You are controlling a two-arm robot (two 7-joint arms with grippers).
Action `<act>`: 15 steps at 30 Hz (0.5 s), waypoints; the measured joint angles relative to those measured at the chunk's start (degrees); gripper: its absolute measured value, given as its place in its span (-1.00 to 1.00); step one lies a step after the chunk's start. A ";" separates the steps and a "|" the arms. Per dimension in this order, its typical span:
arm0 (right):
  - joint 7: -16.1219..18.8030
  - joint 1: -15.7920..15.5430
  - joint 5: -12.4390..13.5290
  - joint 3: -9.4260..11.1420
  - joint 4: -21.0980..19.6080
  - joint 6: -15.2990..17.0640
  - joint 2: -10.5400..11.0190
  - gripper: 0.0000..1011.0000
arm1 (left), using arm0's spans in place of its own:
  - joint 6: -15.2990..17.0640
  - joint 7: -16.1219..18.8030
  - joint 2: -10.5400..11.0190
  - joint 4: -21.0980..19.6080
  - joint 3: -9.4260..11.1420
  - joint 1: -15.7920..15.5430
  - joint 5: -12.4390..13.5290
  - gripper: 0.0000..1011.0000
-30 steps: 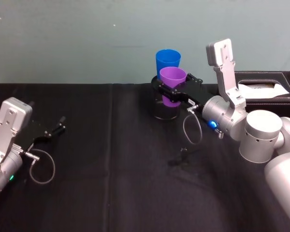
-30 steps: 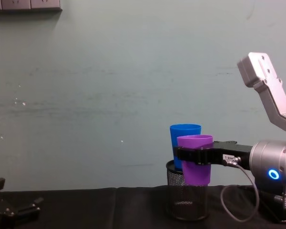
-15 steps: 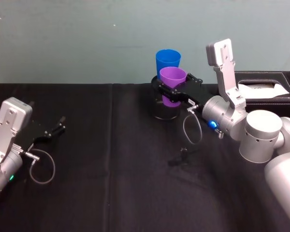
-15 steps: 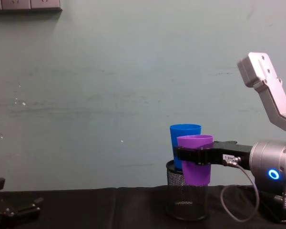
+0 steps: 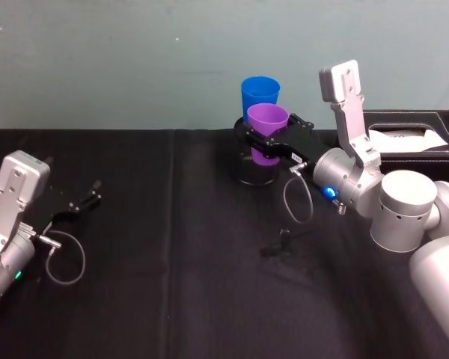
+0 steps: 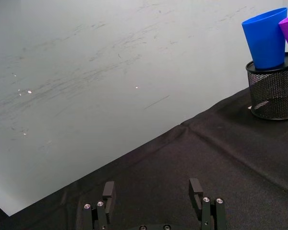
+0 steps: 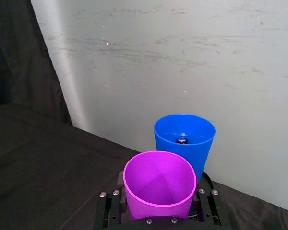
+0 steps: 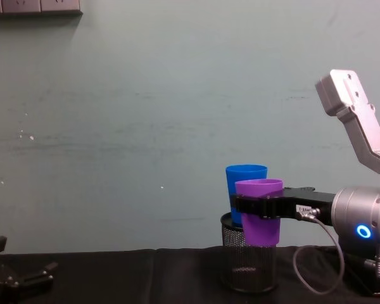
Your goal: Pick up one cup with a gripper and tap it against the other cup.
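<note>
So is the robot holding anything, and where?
The right end effector grips the purple cup by its sides, a little below the rim. The left end effector holds nothing.

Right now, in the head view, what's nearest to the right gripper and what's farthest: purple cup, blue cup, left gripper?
1. purple cup, clamped in the right gripper itself.
2. blue cup, just behind it, toward the wall.
3. left gripper, far off at the table's left side.

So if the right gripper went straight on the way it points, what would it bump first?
Probably the blue cup, standing in the black mesh holder just ahead. The purple cup held in the right gripper would reach it first; they may touch now.
</note>
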 joint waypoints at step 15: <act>0.00 0.00 0.00 0.00 0.00 0.00 0.00 0.44 | 0.00 0.00 0.00 0.00 0.00 0.00 0.00 0.98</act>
